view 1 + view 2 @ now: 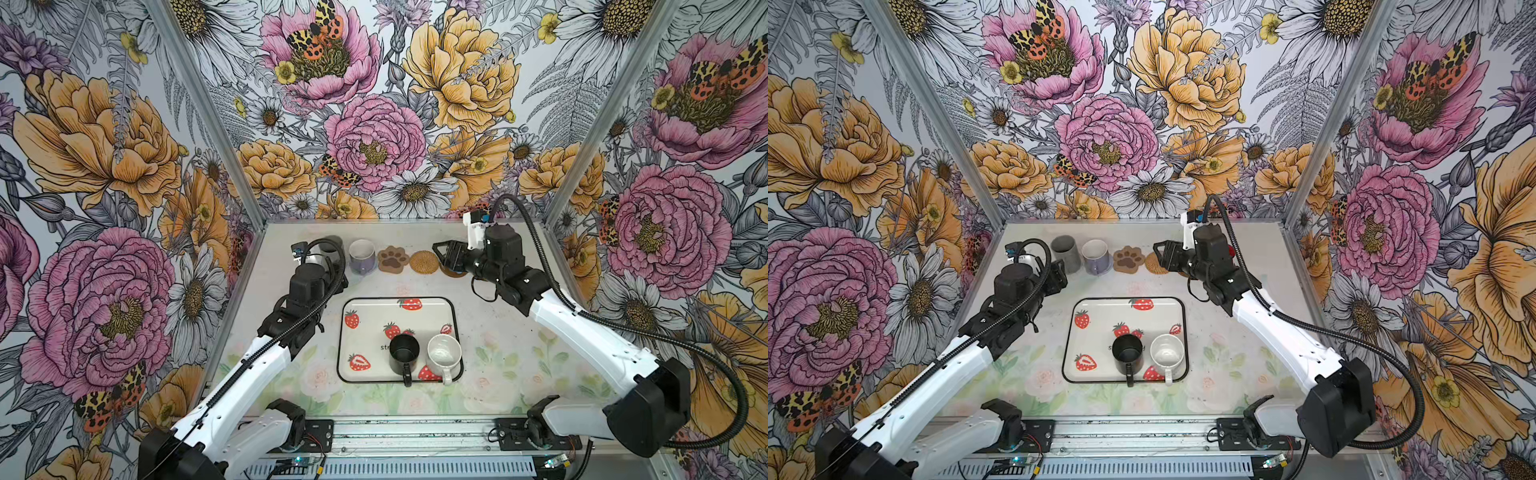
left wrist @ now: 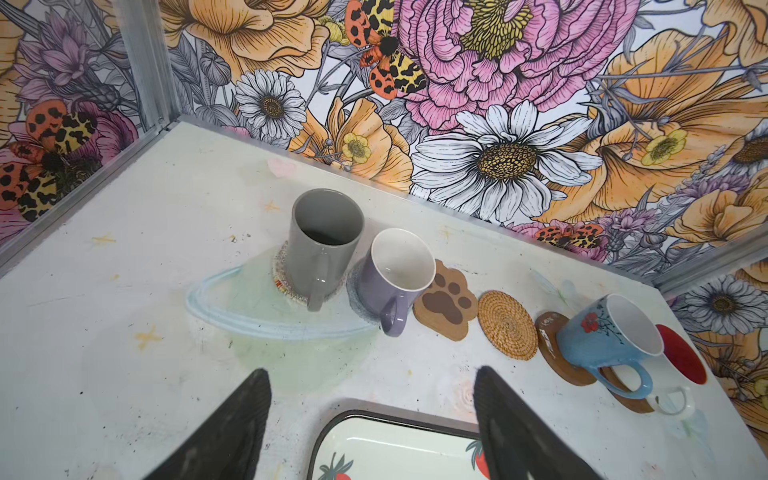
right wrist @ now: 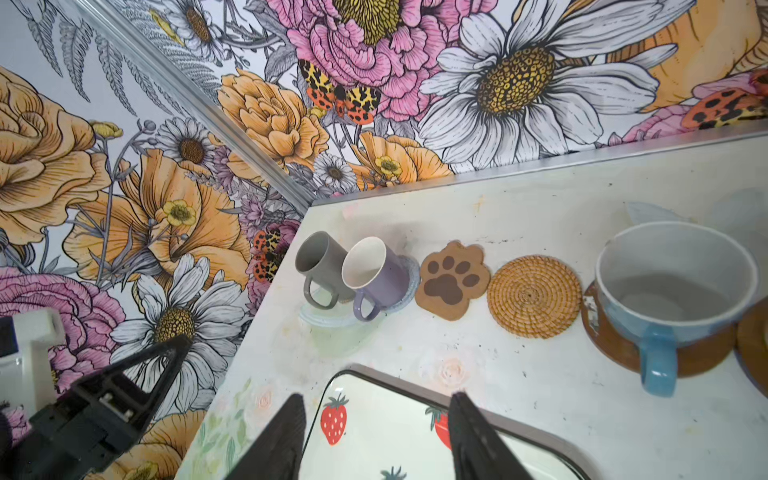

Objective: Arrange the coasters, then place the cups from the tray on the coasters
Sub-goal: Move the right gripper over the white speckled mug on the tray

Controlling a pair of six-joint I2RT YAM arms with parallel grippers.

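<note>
Tray [image 1: 361,332] holds your black cup [image 1: 404,353] and white cup [image 1: 444,353]; beyond the tray, grey cup [image 2: 326,237], lavender cup [image 2: 395,274] and blue cup [image 2: 602,336] stand on coasters [image 2: 548,336]. Left gripper [image 2: 369,372] and right gripper [image 3: 377,395] hover beyond it too, fingers [image 2: 232,428] spread, empty.

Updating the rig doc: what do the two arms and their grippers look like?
Both match: left arm and right arm have white link shells and black joint housings. A black corrugated conduit runs along each. Each wrist carries a white camera bracket with a blue part. Left gripper and right gripper are black, with tapered triangular fingers, ribbed inside. No legible markings.
</note>
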